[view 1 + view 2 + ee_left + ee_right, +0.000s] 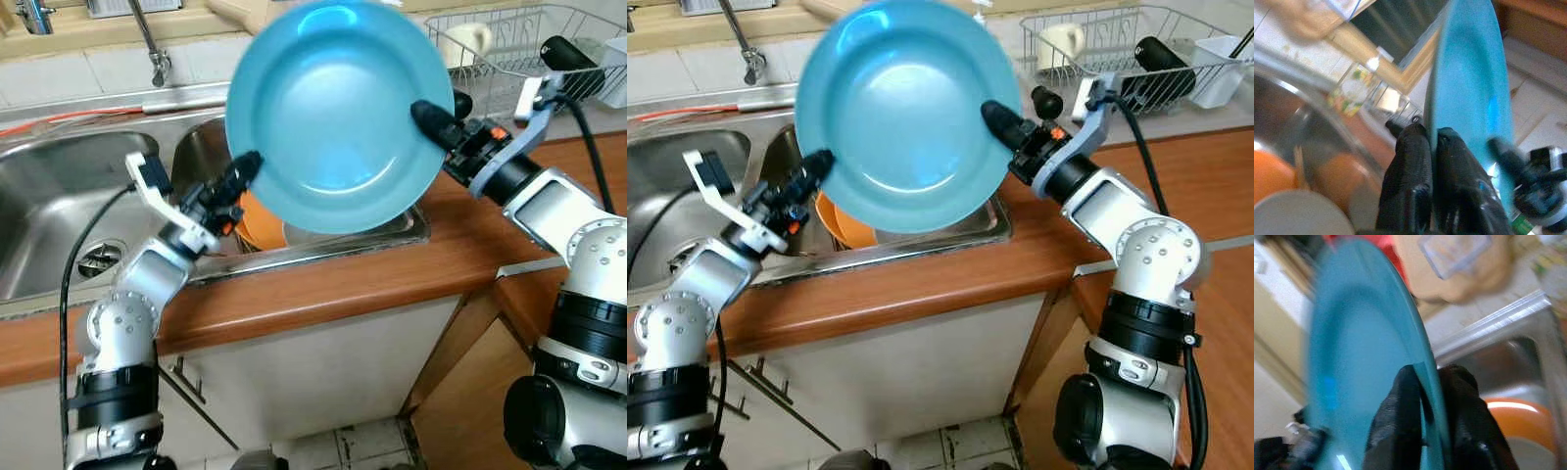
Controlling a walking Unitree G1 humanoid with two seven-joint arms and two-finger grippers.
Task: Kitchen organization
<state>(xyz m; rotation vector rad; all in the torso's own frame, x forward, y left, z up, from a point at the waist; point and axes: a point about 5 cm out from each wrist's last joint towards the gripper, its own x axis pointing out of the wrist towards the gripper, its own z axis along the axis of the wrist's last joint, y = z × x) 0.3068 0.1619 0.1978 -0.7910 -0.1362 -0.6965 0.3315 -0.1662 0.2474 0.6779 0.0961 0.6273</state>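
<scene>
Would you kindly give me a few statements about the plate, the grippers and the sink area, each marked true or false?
1. Both grippers are clamped on the rim of the round blue plate. True: the left gripper holds one edge, the right gripper the opposite edge.
2. The blue plate rests flat on the wooden countertop. False: it is held up above the stainless steel sink, its face tilted toward the camera.
3. An orange dish lies in the sink basin beneath the plate. True.
4. The wire dish rack stands on the robot's left. False: it stands on its right, behind the right arm.
5. A white mug sits in the rack. True.
</scene>
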